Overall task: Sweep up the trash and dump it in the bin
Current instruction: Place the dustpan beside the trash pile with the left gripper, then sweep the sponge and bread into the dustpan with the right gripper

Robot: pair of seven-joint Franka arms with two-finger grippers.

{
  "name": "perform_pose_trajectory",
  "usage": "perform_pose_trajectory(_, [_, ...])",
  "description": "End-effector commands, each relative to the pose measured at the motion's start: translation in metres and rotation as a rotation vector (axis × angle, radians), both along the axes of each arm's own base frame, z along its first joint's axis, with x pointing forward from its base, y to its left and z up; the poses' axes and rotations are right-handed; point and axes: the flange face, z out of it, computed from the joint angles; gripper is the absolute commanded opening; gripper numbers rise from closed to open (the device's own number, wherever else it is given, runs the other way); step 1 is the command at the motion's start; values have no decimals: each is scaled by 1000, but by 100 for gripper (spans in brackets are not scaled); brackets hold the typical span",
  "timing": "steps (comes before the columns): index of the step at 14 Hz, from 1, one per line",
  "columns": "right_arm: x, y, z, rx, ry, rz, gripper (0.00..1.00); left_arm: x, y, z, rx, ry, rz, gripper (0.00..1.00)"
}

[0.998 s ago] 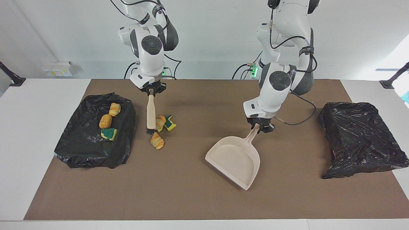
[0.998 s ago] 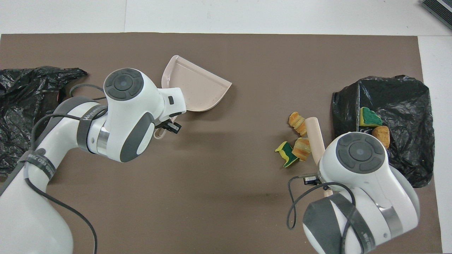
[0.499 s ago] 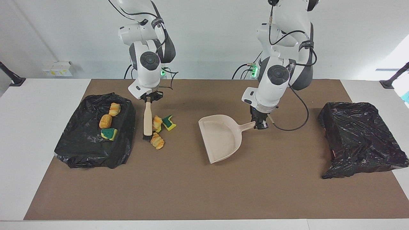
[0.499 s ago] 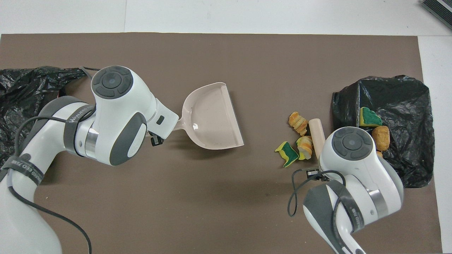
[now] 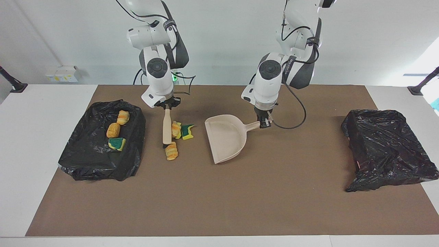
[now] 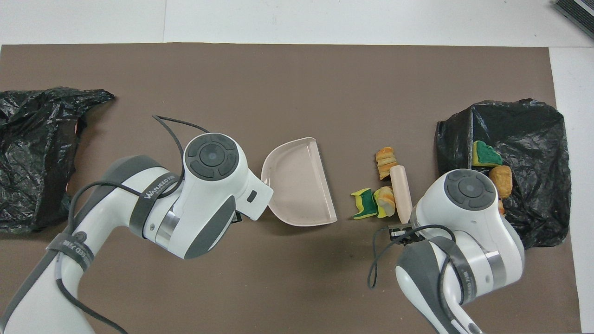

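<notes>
Yellow-green sponge scraps, tan bread-like chunks, small, crumpled

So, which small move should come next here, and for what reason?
Probably the right gripper should drag the brush toward the dustpan. Three scraps, a bread chunk, a sponge piece and another bread chunk, lie on the mat between brush and dustpan. The left gripper holds the dustpan by its handle, its open edge facing them with a gap remaining.

The dustpan has swung round and slid toward the scraps. The brush nudged them toward the pan.
</notes>
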Motion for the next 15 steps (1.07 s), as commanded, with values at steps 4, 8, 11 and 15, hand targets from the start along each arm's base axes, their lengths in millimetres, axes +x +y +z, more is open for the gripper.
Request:
perform_pose_trajectory(4, [-4, 13, 4, 123, -5, -51, 0, -38, -23, -6, 115, -72, -34, 0])
perform_pose_trajectory(8, [-10, 48, -12, 210, 30, -78, 0, -52, -35, -19, 111, -70, -66, 0])
perform_pose_trajectory(11, [-13, 88, -3, 281, 44, -65, 0, -54, -39, -20, 100, -75, -68, 0])
perform_pose_trajectory(15, [1, 107, 31, 386, 51, -193, 0, -59, -48, -23, 84, -86, -61, 0])
